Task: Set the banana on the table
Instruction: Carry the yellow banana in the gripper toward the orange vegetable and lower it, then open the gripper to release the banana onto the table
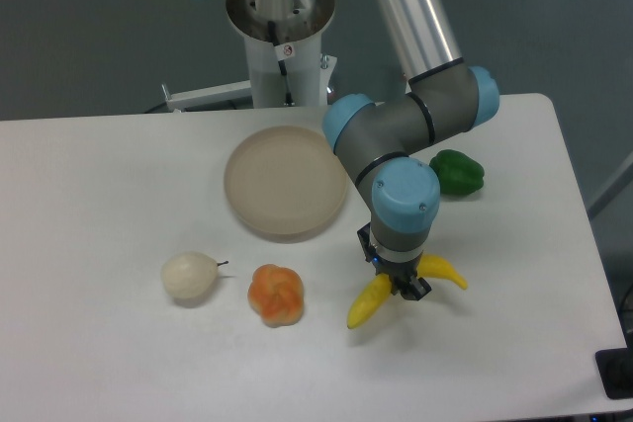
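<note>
On the flat white worktop (99, 363), a pale round fruit with a stem (189, 276) sits leftmost; beside it an orange lumpy fruit (276, 295); a round beige dish (285, 181) behind; the pincer (398, 283) grips a curved bright yellow plastic-looking banana (371, 301) at mid-length; a green pepper (457, 171) farther right.
</note>
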You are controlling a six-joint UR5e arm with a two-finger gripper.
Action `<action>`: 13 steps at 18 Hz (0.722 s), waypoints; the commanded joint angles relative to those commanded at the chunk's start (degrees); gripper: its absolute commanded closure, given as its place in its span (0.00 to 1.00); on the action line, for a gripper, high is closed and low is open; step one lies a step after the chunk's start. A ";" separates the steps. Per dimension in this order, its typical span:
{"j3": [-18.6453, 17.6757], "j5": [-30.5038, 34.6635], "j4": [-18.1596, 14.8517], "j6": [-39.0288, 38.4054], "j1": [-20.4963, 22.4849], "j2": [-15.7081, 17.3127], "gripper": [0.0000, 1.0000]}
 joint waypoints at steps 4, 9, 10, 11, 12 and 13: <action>-0.26 0.09 -0.09 0.62 0.09 -0.26 0.69; -0.26 0.00 0.00 3.94 0.26 -0.26 0.02; -0.26 0.00 -0.09 3.52 0.35 -0.26 0.00; -0.26 0.00 -0.09 3.08 0.44 -0.26 0.00; -0.18 0.00 0.09 3.16 0.53 -0.18 0.00; -0.18 -0.17 0.26 3.51 1.22 0.26 0.00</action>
